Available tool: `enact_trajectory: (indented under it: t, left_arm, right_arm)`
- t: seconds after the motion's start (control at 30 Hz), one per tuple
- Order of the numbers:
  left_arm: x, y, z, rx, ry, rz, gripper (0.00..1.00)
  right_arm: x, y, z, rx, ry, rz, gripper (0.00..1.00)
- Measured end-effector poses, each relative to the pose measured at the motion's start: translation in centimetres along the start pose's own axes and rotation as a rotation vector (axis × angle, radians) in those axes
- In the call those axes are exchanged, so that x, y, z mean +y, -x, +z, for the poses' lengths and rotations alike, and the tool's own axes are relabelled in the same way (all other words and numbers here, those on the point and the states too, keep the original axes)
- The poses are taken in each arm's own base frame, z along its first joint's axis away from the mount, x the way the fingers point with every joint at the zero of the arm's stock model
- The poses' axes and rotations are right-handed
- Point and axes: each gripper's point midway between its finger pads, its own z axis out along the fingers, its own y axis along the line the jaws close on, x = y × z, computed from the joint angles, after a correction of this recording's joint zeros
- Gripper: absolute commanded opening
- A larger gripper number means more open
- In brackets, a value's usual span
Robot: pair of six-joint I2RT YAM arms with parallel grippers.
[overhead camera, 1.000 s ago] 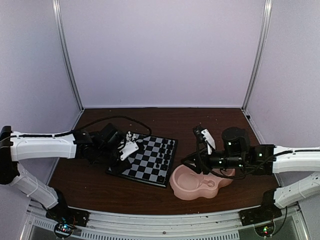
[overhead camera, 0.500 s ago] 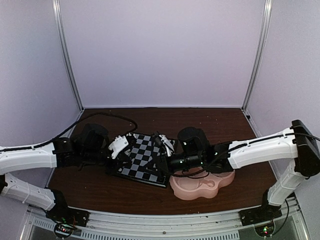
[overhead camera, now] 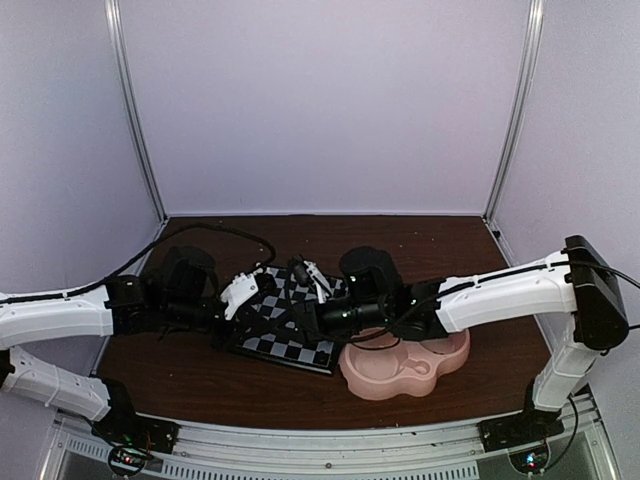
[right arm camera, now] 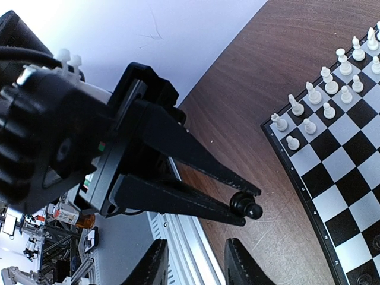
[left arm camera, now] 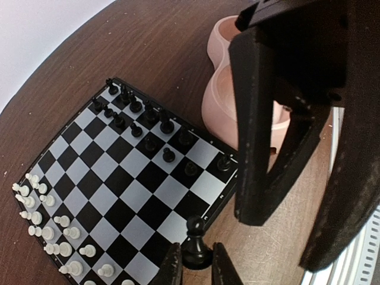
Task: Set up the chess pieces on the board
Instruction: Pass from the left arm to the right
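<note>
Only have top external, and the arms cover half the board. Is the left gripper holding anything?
Observer: Yes. In the left wrist view the left gripper is shut on a black chess piece, pinched between its fingertips.
Operator: Does the right gripper have hold of it too?
Observer: No. In the right wrist view the right gripper is open with nothing between its fingers. The piece sits ahead of them, over the table just off the edge of the board.
</note>
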Motion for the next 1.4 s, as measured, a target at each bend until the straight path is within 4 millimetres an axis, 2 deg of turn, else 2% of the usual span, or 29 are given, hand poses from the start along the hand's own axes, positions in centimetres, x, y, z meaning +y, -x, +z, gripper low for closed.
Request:
enact_trajectory:
  t: [0.23,0.4,0.6,0.83,1.13,1.23,1.4]
  left_arm:
    - [-0.7,-0.1,0.1,-0.002,-0.035,0.003,0.09]
    - [-0.9,-0.1,0.1,-0.004,-0.048,0.006,0.09]
    - [-1.2,-0.2,0.1,-0.002,-0.063,0.013,0.09]
    - [-1.3,-0.5,0.1,0.011,-0.064,0.013,0.09]
    - [-1.3,-0.5,0.1,0.010,-0.063,0.016,0.10]
    - [-1.3,-0.5,0.1,0.011,-0.064,0.016,0.17]
    - [-1.3,-0.4,0.1,0.009,-0.065,0.019,0.41]
  right_arm:
    - [-1.3,0.1,0.2,0.000,-0.035,0.014,0.38]
    - [-2.1,0.0,0.3,0.000,-0.058,0.021,0.35]
    - [-2.7,-0.3,1.3,0.018,-0.059,0.034,0.24]
    - [-2.3,-0.5,1.7,0.035,-0.030,0.051,0.11]
    - [-2.5,-0.5,1.7,0.035,-0.026,0.064,0.00]
    - [-2.5,-0.4,1.7,0.034,-0.028,0.062,0.00]
    - [-2.6,-0.4,1.7,0.033,-0.032,0.044,0.00]
